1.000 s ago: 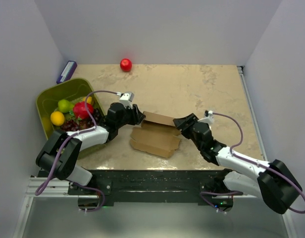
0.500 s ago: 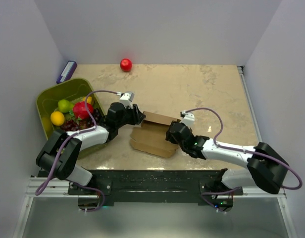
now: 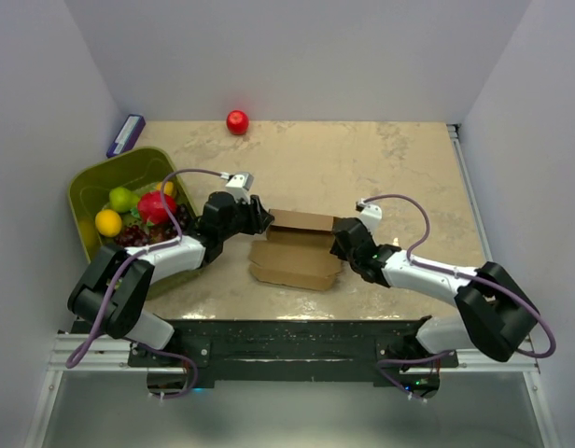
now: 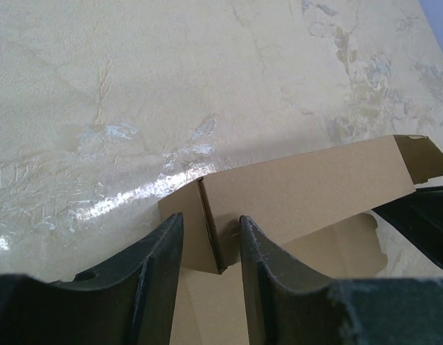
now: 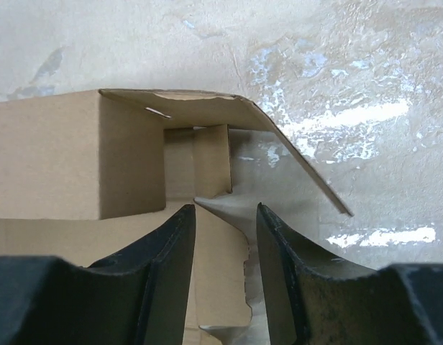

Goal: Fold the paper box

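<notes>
The paper box (image 3: 295,250) is brown cardboard, partly folded, lying mid-table with its back wall (image 3: 302,222) upright. My left gripper (image 3: 259,222) is at the box's left end. In the left wrist view the jaws (image 4: 211,230) are narrowly open and straddle the folded corner of the box (image 4: 308,187). My right gripper (image 3: 342,241) is at the box's right end. In the right wrist view it (image 5: 225,215) is narrowly open over a flat flap of the box (image 5: 56,158), with the open end and a slanting loose flap (image 5: 293,154) just ahead.
An olive-green bin (image 3: 93,187) of fruit stands at the left, close beside the left arm. A red apple (image 3: 237,121) lies at the back wall. A blue-purple object (image 3: 126,134) lies at the far left rear.
The right arm turned its gripper and lowered it at the box's right end. The box now sits straighter but is still open. The left arm has barely moved.
</notes>
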### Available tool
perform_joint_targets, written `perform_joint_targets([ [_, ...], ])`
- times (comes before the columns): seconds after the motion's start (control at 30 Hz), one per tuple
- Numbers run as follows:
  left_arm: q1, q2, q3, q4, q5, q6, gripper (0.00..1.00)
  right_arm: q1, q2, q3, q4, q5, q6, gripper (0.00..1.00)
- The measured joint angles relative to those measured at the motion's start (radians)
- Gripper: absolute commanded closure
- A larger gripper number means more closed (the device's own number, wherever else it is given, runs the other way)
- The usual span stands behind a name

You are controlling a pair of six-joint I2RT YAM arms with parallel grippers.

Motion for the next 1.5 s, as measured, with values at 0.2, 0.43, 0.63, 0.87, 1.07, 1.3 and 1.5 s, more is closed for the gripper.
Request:
perform_joint_targets([
  [0.2,0.0,0.004,0.004,-0.001,0.0,0.001,0.59,-0.012,0.04,-0.035,0.079,-0.016,-0.029,0.6],
  [0.43,0.0,0.011,0.011,-0.001,0.0,0.004,0.59,-0.029,0.09,-0.057,0.219,-0.019,-0.076,0.61],
  [0.63,0.0,0.012,0.014,-0.003,0.0,0.008,0.59,-0.029,0.131,-0.072,0.333,-0.023,-0.116,0.66],
  [0.87,0.0,0.014,0.015,-0.003,-0.001,0.008,0.59,-0.026,0.144,-0.085,0.428,-0.028,-0.174,0.69],
  [1.07,0.001,0.018,0.018,0.0,-0.007,0.008,0.6,0.018,0.16,-0.084,0.464,-0.012,-0.211,0.69],
  [1.3,0.005,0.022,0.019,0.001,-0.012,0.008,0.6,0.059,0.241,-0.079,0.473,0.002,-0.215,0.7],
  [1.5,0.013,0.024,0.019,0.008,-0.034,0.016,0.55,0.084,0.258,-0.044,0.441,0.032,-0.2,0.59],
])
